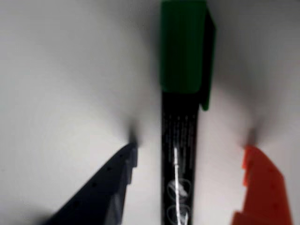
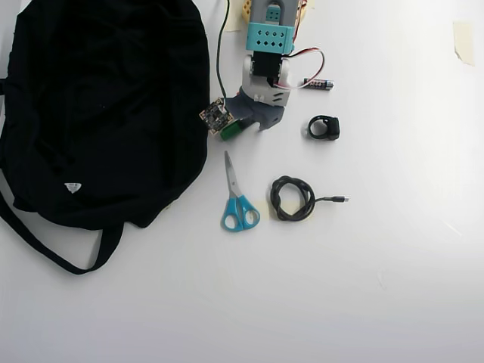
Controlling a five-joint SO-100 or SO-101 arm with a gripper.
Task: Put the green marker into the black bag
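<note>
The green marker [image 1: 180, 140] lies on the white table, its black barrel with white print running up to the green cap. My gripper [image 1: 190, 147] is open and straddles the barrel: the dark finger [image 1: 110, 187] is on the left and the orange finger [image 1: 262, 187] on the right, each with a gap to the marker. In the overhead view only the marker's green cap [image 2: 232, 129] shows under my gripper [image 2: 240, 121]. That cap is just right of the black bag [image 2: 98, 106], which lies flat at the left.
Blue-handled scissors [image 2: 238, 203] and a coiled black cable [image 2: 293, 198] lie in front of the arm. A small black ring-shaped piece [image 2: 324, 127] and a battery [image 2: 318, 84] sit to its right. The bag's strap [image 2: 45, 246] loops out at the lower left.
</note>
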